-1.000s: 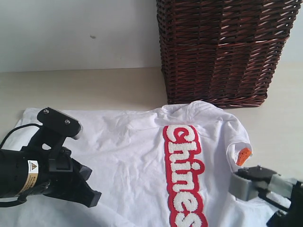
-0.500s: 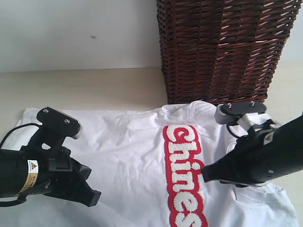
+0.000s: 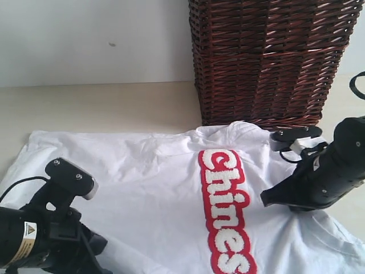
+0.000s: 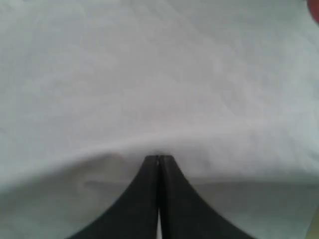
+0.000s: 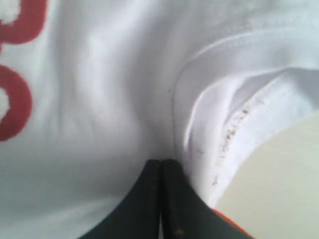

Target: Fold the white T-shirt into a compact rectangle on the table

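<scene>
White cotton T-shirt (image 3: pixel 154 171): spread on pale beige table (image 3: pixel 102 108), red-outlined lettering up.
Left gripper (image 4: pixel 158 158): clenched, over plain cloth.
Right gripper (image 5: pixel 160 162): clenched on collar seam.

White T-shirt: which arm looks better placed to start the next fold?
Probably right. The right gripper is shut on the white T-shirt at its collar seam, bare table beside it; the left gripper is shut over plain fabric, no edge in view.
</scene>
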Robot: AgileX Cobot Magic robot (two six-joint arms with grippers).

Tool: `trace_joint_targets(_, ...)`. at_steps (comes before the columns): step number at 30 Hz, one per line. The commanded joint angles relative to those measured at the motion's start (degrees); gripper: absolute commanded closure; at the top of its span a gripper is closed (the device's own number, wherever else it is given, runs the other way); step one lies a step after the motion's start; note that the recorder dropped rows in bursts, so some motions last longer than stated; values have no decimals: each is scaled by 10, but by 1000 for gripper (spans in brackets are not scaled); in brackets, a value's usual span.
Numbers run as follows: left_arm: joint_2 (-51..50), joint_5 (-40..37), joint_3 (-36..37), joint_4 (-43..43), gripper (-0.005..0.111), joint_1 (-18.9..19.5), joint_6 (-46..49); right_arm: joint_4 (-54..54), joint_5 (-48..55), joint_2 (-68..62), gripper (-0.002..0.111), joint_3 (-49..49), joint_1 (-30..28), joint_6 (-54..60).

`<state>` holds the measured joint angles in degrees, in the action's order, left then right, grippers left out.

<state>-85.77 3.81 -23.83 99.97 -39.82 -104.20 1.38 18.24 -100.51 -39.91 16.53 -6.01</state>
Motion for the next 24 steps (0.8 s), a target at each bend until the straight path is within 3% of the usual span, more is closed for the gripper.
trace_joint_targets(1,4,42,13,0,107,-2,3,103,7,-1,108,-12,-50,-77)
trace_joint_targets(9,-3,136,13,0,107,-2,5,124,-24,-1,108,-12,-93,-76)
trace_joint_targets(12,-3,123,4,0,107,-2,12,117,-34,-1,108,-12,-93,-76)
trace_joint_targets(14,-3,69,-17,0,107,-2,3,111,-37,-1,108,-12,-92,-76)
trace_joint_targets(15,-2,4,-55,0,107,-2,-19,107,-38,-1,108,-12,-92,-76)
trace_joint_targets(18,-3,-61,-160,0,107,-2,-20,107,-38,4,108,-12,-92,-76)
trace_joint_targets(19,-6,-158,-218,0,107,-2,-19,106,-38,8,108,-12,-92,-76)
trace_joint_targets(20,-8,-196,-241,0,107,-2,-10,106,-38,10,108,-12,-92,-76)
trace_joint_targets(22,-23,-353,-314,-63,107,-2,110,106,-37,14,108,-12,-92,-76)
trace_joint_targets(24,-58,-527,-419,-343,107,24,472,103,-37,14,108,-12,-92,-76)
